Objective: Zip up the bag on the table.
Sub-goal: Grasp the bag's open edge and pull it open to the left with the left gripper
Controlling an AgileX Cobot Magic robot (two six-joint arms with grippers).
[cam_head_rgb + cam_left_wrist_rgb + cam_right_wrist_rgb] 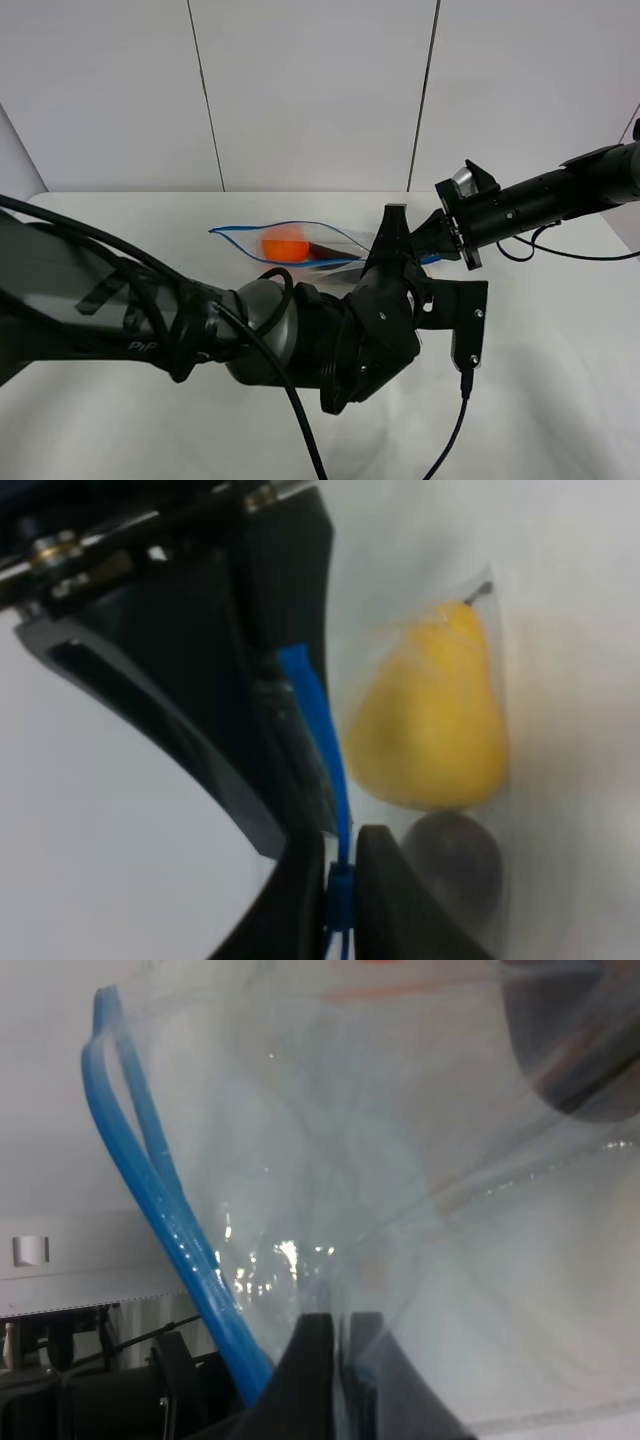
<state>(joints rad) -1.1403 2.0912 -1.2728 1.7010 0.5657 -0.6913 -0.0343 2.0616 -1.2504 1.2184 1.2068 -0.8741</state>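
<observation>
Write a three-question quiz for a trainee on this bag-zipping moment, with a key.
1. True or false: the bag is zipped shut along its whole length.
2. What does the left claw pinch? A) the blue zipper strip B) the yellow fruit C) nothing
3. Fill in: seen from the high camera, the round item inside the bag is ____ in colour.

Key
1. False: the two blue tracks bow apart, so the mouth gapes.
2. A: its fingers are closed on the strip.
3. Orange.
</observation>
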